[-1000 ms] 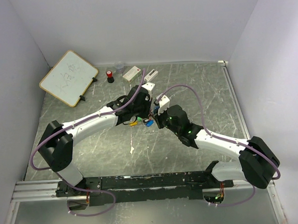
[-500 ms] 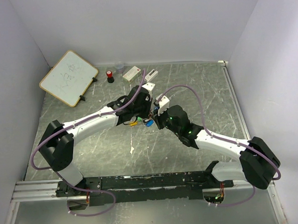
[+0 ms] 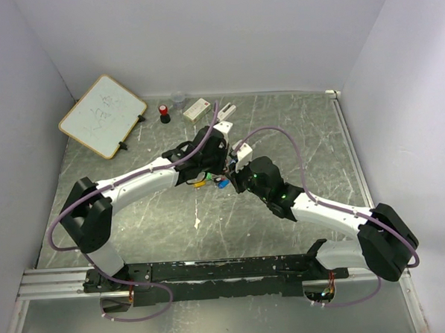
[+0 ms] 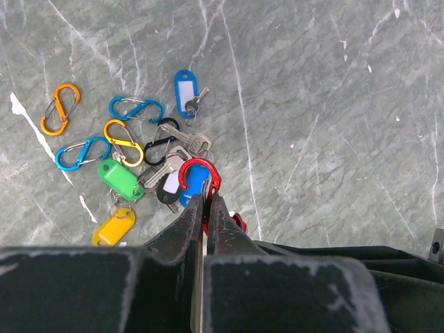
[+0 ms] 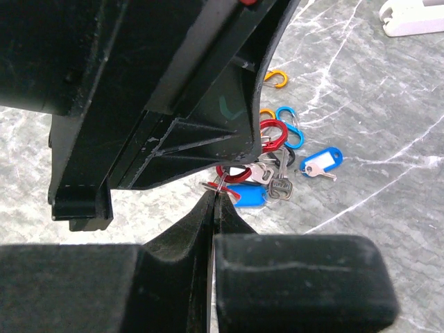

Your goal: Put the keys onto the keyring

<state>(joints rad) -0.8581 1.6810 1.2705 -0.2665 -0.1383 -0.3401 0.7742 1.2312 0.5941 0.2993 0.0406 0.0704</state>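
My left gripper (image 4: pixel 205 202) is shut on a red S-shaped carabiner keyring (image 4: pixel 200 175) and holds it over the pile. The keys lie on the table below: a blue tag (image 4: pixel 185 89), a green tag (image 4: pixel 120 180), a yellow tag (image 4: pixel 114 225) and a black tag (image 4: pixel 168 189). My right gripper (image 5: pixel 215 201) is shut on a small metal ring, right beside the red carabiner's lower loop (image 5: pixel 232 173). In the top view the two grippers meet mid-table, left (image 3: pixel 217 169) and right (image 3: pixel 235 179).
Loose carabiners lie beside the tags: orange (image 4: pixel 60 108), blue (image 4: pixel 136 109), yellow (image 4: pixel 123 142), blue (image 4: pixel 83 153). At the back stand a whiteboard (image 3: pixel 102 114), a red-capped black cylinder (image 3: pixel 163 114), a clear cup (image 3: pixel 178 99) and white blocks (image 3: pixel 196 109). Walls close in on three sides.
My right gripper has hardly moved. Both grips are unchanged.
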